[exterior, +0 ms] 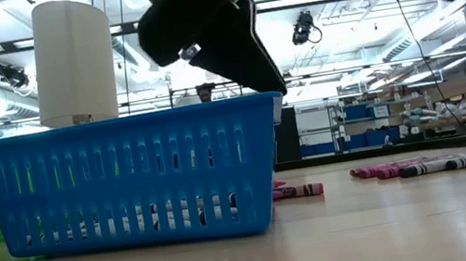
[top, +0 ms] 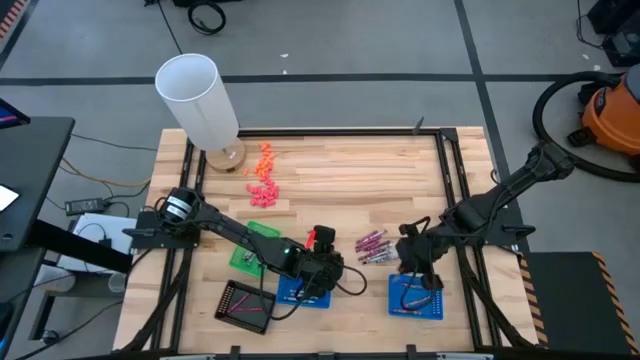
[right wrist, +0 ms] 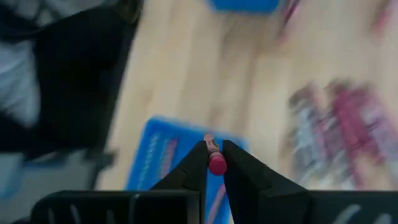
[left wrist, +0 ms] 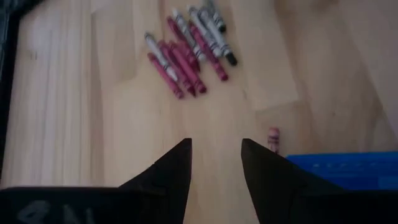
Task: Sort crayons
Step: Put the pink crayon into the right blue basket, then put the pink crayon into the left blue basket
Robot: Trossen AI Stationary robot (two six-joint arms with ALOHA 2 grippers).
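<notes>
A pile of pinkish-red, maroon and silvery-grey crayons lies flat on the wooden table between two blue trays. My left gripper hangs open over the bare wood beside the left blue tray, with nothing between its fingers. One loose crayon lies against that tray's wall. My right gripper is shut on a pinkish-red crayon above the right blue tray. My right gripper pinches the pinkish-red crayon between its two fingertips. The crayon's round end faces the wrist and its other end sticks out past the fingertips. The fingers slant down from above. The crayon is lifted clear above the right blue tray.
A green tray and a black tray stand to the left of the left blue tray. Orange and pink chunky bits lie at the back left by a white cylinder. Black frame rails border the table.
</notes>
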